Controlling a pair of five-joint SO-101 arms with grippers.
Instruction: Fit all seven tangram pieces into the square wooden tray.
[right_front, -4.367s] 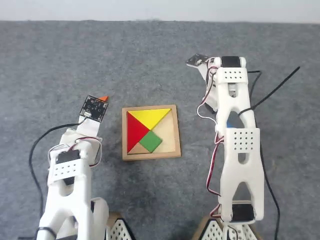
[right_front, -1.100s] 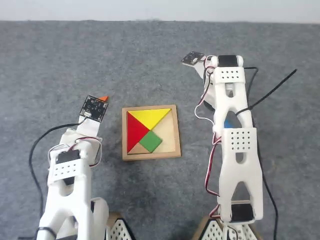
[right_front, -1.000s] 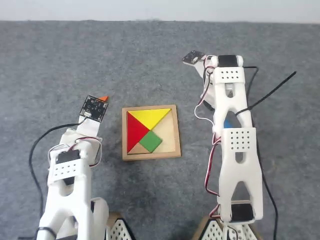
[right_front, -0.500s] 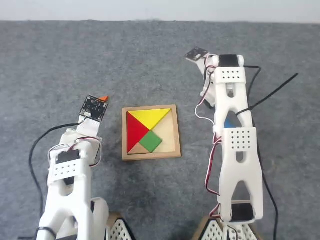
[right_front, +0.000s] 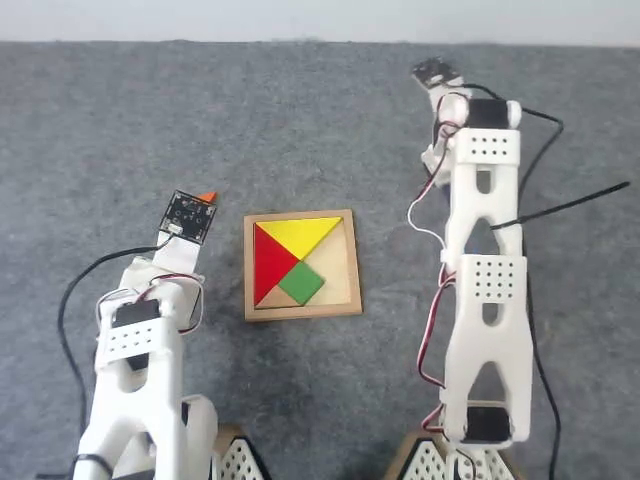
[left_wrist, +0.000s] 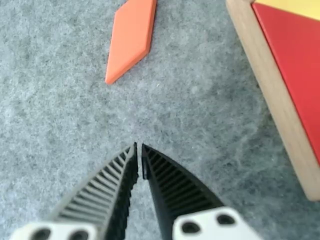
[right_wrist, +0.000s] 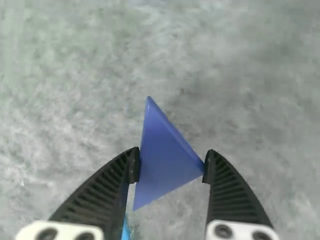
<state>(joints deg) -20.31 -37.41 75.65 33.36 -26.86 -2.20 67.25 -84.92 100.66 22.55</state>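
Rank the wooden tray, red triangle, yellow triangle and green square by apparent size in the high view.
1. wooden tray
2. red triangle and yellow triangle, which look alike in size
3. green square

Smooth matt blue triangle (right_wrist: 165, 155) — fuzzy grey felt (right_front: 140, 120), bare wooden tray (right_front: 355, 262).

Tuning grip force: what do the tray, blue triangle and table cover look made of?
Tray: looks like light bare wood, pale tan and matte.
Blue triangle: probably painted wood or plastic; smooth, even colour, no grain visible.
Table cover: grey felt or short carpet, with fuzzy mottled fibres.
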